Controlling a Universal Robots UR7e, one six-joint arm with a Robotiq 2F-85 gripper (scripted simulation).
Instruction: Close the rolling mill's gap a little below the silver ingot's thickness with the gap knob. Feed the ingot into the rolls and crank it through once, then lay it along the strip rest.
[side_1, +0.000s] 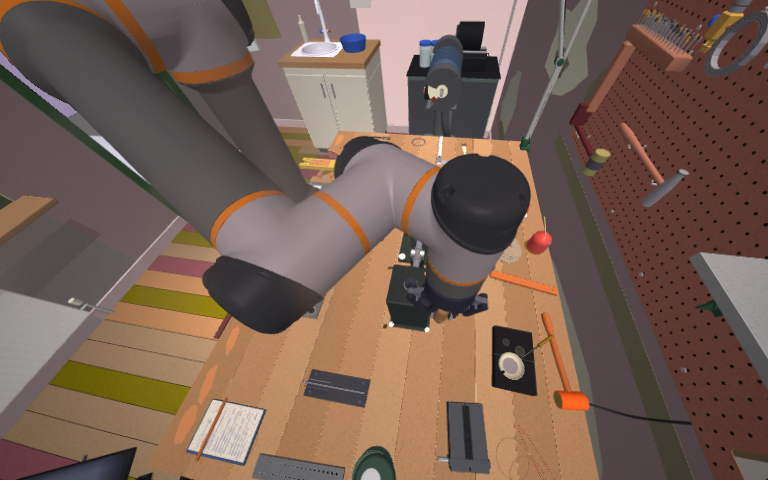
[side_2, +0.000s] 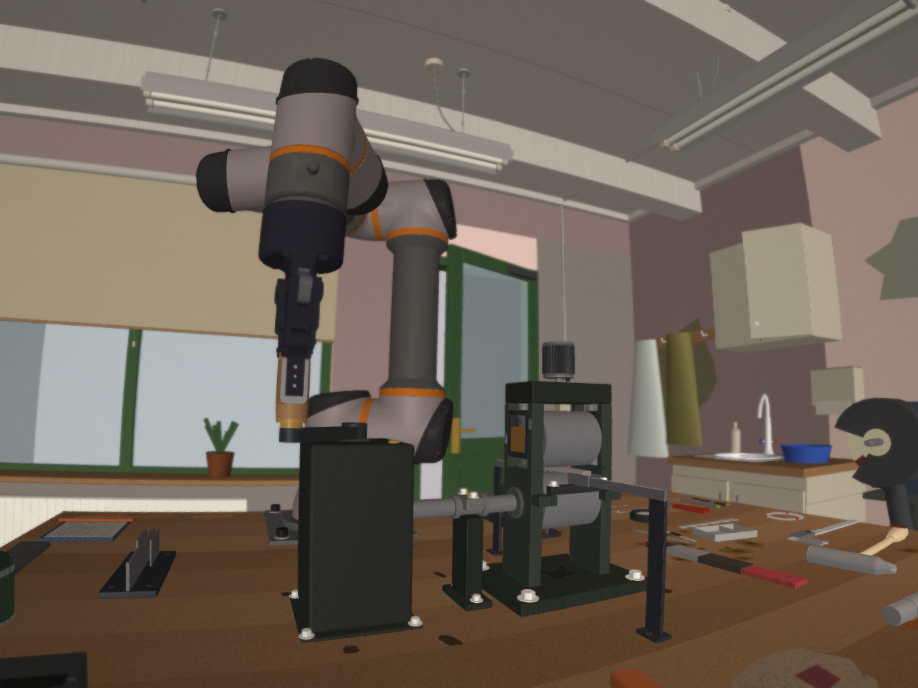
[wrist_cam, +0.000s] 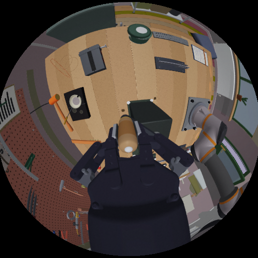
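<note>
The silver ingot (side_2: 593, 480) is partly hidden, poking out of the rolls as a thin grey bar toward the strip rest (side_2: 653, 563). The rolling mill (side_2: 557, 489) stands mid-bench, its black gap knob (side_2: 558, 360) on top. A shaft (side_2: 463, 507) joins the mill to a dark gearbox (side_2: 356, 534) on its left. Above the gearbox's left edge stands the upright wooden crank handle (wrist_cam: 127, 136), gripped by my closed gripper (wrist_cam: 126, 136), which points straight down. The crank arm (side_2: 330, 431) lies flat on the gearbox top. From the side camera my arm covers most of the mill.
The gearbox top sits right under my fingers. An orange mallet (side_1: 560, 362) and a black plate with a white ring (side_1: 513, 362) lie to one side. A draw plate (side_1: 337, 388), a notebook (side_1: 226, 431) and a grooved block (side_1: 468, 436) lie further along the bench.
</note>
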